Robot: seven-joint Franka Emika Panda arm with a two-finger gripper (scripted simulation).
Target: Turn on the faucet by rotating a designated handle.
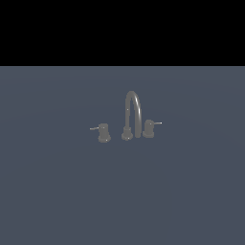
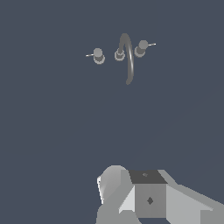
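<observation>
The handle point(image 1: 149, 128) is a short, stubby grey knob standing on the flat blue-grey surface point(image 1: 57, 191), on the exterior view's right of the spout, with a thin pale lever point(image 1: 157, 123) poking out sideways toward the exterior view's right. From the wrist view the same handle point(image 2: 141, 48) shows nearly from above, its lever point(image 2: 151, 44) a pale sliver pointing away from the spout. Just beside it rises the faucet point(image 1: 132, 114), a dull grey gooseneck that arches up from a round base and curves back down, its tip ending near the handle's knob; whether the two touch I cannot tell. In the wrist view the faucet point(image 2: 126, 57) reads as a long curved bar. On the far side of the spout, toward the exterior view's left, sits the twin knob point(image 1: 104, 133), its lever sticking out the opposite way, a little apart from the base. The whole set stands near the middle of the surface, with a black band above it in the exterior view. The gripper point(image 2: 148, 197) appears only in the wrist view as pale grey blocky housing, well apart from the faucet and touching nothing; its fingertips are out of frame, so I cannot tell whether the pincer is spread or pressed together.
</observation>
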